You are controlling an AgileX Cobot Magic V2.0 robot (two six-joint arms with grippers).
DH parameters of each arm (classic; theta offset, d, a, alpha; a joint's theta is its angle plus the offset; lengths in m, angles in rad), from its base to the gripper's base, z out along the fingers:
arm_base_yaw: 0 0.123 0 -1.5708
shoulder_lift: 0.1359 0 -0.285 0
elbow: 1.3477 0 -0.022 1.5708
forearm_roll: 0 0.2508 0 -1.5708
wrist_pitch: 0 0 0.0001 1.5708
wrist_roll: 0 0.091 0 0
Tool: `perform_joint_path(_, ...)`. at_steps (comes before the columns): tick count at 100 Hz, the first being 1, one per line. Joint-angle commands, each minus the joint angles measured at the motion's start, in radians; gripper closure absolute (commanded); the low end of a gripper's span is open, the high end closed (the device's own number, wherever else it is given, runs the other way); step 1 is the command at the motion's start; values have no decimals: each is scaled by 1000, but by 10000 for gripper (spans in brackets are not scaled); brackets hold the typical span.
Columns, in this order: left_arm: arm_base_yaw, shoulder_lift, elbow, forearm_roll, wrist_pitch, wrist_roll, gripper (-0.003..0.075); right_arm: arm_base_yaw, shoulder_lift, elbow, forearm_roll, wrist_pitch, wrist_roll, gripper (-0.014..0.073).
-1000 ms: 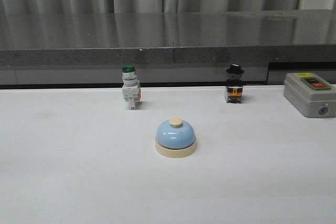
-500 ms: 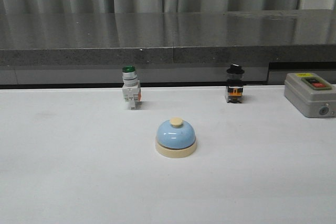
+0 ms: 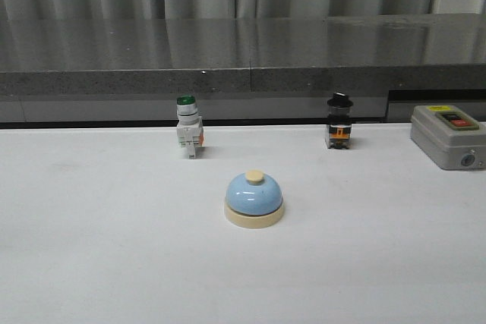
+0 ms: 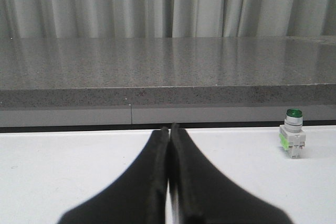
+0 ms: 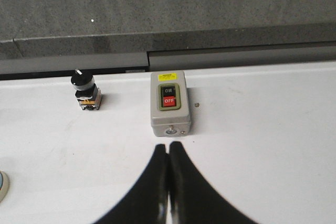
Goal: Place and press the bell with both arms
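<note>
The light-blue bell (image 3: 254, 196) with a cream base and cream button stands upright on the white table, near the middle of the front view. A sliver of its edge shows in the right wrist view (image 5: 2, 186). Neither arm shows in the front view. My left gripper (image 4: 169, 129) is shut and empty, over bare table to the left of the green-capped switch. My right gripper (image 5: 168, 145) is shut and empty, well short of the grey box.
A green-capped white push-button switch (image 3: 188, 131) stands at the back left, also in the left wrist view (image 4: 292, 139). A black knob switch (image 3: 339, 121) stands at the back right. A grey box with ON/OFF buttons (image 3: 448, 136) sits far right. A dark stone ledge (image 3: 243, 58) runs behind the table.
</note>
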Motion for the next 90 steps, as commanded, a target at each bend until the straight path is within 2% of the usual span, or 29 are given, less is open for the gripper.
perform_joint_path(1,2,-28,42,-6,-69,-9,741,13,101,-102,2,-20,-5,654)
perform_joint_path(31,2,-28,42,-6,-69,-9,741,177,477,-381,2,129,-15,654)
perform_joint_path(54,2,-28,42,-6,-69,-9,741,336,746,-617,2,324,-16,654)
perform_joint_path(90,2,-28,42,-6,-69,-9,741,511,1069,-929,44,517,-84,654)
